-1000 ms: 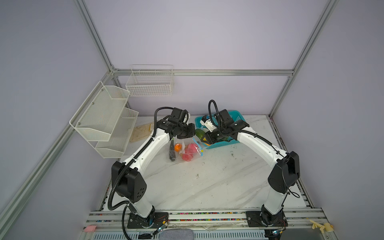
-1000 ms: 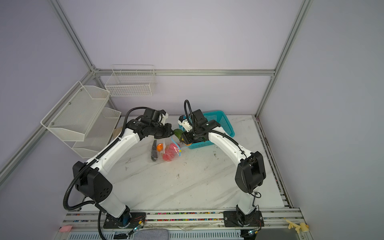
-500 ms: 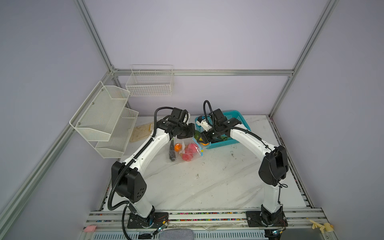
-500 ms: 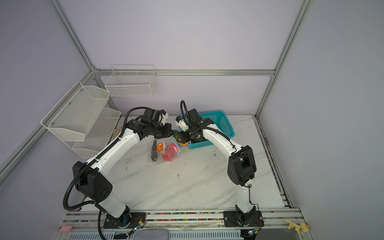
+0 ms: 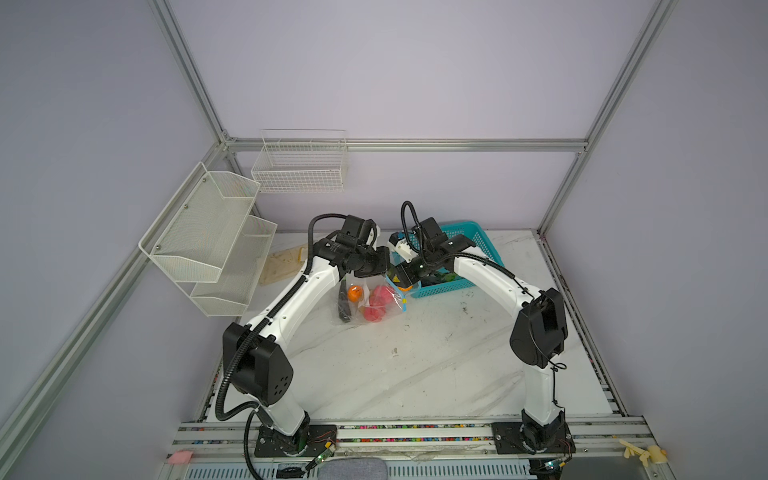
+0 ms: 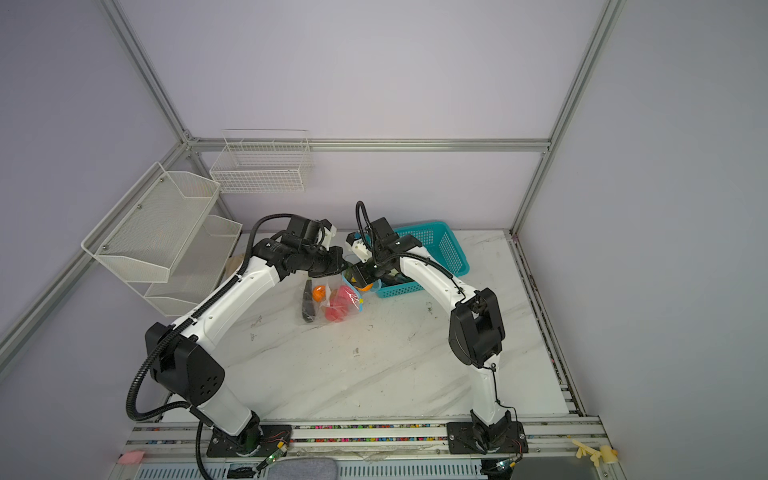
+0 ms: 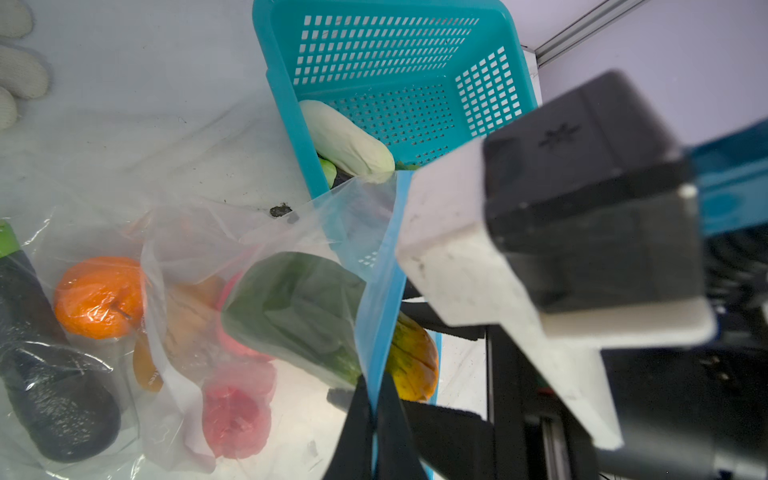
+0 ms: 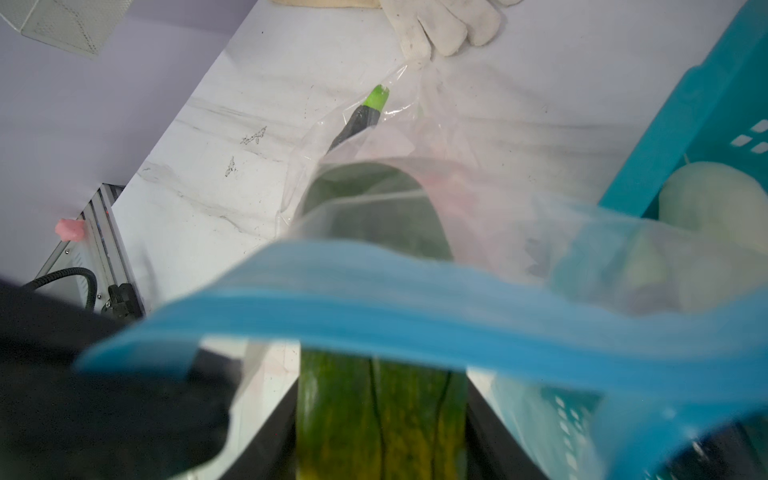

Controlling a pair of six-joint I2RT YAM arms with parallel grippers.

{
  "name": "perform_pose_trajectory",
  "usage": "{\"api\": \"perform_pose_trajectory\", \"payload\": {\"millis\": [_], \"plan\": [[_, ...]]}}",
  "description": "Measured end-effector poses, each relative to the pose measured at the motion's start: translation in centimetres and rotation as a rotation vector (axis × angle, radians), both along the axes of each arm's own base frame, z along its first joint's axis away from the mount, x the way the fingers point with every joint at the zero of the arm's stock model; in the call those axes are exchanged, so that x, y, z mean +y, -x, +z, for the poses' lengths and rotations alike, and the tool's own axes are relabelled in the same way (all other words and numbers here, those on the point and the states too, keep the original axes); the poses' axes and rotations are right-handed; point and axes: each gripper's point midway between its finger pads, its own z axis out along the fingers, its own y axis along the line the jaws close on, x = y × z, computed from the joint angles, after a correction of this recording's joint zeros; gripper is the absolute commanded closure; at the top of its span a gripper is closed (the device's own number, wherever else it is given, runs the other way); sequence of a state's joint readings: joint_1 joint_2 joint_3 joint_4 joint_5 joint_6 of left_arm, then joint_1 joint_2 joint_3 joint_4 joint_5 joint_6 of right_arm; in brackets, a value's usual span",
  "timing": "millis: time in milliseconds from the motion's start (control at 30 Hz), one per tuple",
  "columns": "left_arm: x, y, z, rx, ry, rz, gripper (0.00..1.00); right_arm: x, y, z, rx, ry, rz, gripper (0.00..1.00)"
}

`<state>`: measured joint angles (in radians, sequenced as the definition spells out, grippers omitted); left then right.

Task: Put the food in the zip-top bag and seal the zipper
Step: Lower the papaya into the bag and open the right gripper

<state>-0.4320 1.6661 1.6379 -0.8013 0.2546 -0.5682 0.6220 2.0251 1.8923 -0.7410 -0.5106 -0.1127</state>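
Note:
The zip-top bag (image 5: 374, 301) lies crinkled on the table beside the basket. It holds an orange (image 7: 99, 297), a dark eggplant (image 7: 54, 395) and red and pink pieces (image 7: 235, 419). My left gripper (image 7: 374, 384) is shut on the light blue zipper (image 7: 384, 291) and lifts the mouth. My right gripper (image 8: 380, 386) is half open around a green and yellow fruit (image 8: 374, 415). The fruit's green end (image 7: 291, 316) lies inside the bag mouth and its yellow end (image 7: 415, 357) is outside the strip. In both top views the two grippers meet over the mouth (image 6: 353, 274). A small yellow slider tab (image 6: 360, 300) shows on the strip.
The teal basket (image 5: 457, 286) stands right against the bag mouth, with a white vegetable (image 7: 345, 141) and other pieces in it. White gloves (image 8: 440, 25) lie at the back of the table. Wire shelves (image 5: 208, 237) hang at the left wall beside a wooden board (image 5: 286, 262).
My right arm has swung left from the basket to the bag mouth and pushed the green and yellow fruit in. The left gripper has held the strip still.

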Motion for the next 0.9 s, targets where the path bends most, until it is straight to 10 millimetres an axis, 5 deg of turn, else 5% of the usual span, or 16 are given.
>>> {"api": "perform_pose_trajectory", "payload": {"millis": [900], "plan": [[0.3,-0.1,0.2,-0.007,-0.002,0.009,1.0,1.5,-0.7,-0.9,0.054,-0.054,-0.015,0.36]]}}
